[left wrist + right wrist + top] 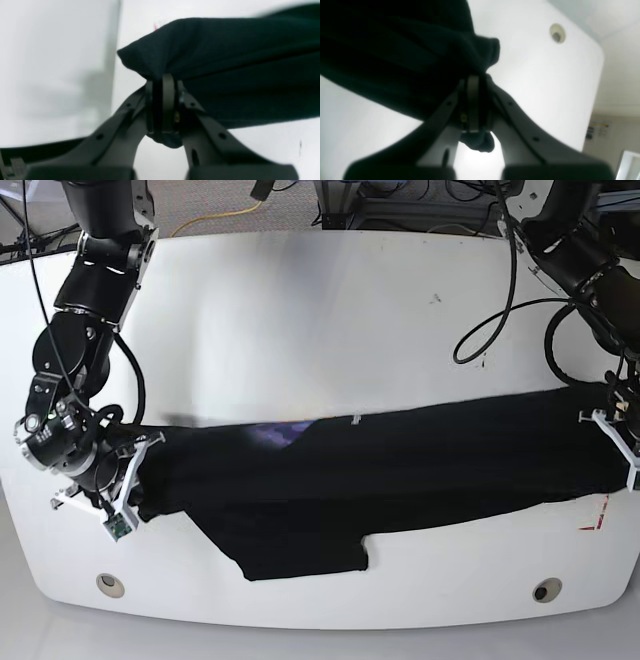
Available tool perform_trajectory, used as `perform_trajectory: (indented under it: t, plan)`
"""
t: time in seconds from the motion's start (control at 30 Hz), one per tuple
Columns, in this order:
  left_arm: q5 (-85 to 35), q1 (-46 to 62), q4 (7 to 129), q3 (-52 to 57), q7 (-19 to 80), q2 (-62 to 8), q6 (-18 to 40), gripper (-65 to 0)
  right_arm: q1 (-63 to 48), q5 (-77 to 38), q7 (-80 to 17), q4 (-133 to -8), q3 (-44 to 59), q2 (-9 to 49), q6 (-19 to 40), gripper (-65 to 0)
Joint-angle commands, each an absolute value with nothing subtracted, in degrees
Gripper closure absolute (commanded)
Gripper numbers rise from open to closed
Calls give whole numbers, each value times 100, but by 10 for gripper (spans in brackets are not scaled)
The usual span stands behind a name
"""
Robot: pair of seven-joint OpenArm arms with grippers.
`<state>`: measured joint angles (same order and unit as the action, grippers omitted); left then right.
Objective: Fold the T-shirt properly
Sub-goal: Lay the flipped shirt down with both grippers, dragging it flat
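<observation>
Shirt: we are seeing the big soft black T-shirt [400, 470] stretching in a long band across the white oval table [320, 310], one sleeve flap hanging toward the near edge.
Left gripper: our left gripper [162, 82] is pinching a bunched corner of the black cloth, jaws squeezing tight on it.
Right gripper: our right gripper [473, 80] is squeezing the other end, a little cloth poking out below its fingers.
Table: two round holes are sitting near the front rim.
</observation>
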<state>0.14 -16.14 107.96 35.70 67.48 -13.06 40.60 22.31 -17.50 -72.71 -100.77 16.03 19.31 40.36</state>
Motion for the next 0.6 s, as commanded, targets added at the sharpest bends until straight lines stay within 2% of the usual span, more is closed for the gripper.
perform_trajectory:
  t: [0.0,0.37,0.57]
  plan:
    - [180,-1288,10993,3864,6668,-1376,4000,0,1912,-1596,-7257,-10484,1648,1982,4000,0]
    - [189,-66,10993,4286,6642,-1226,4000,0,435,-1596,-7257,-11029,1648,1780,4000,0]
    - [189,681,10967,4295,6088,-1226,4000,0,-171,-1596,-7257,-11116,1648,1789,4000,0]
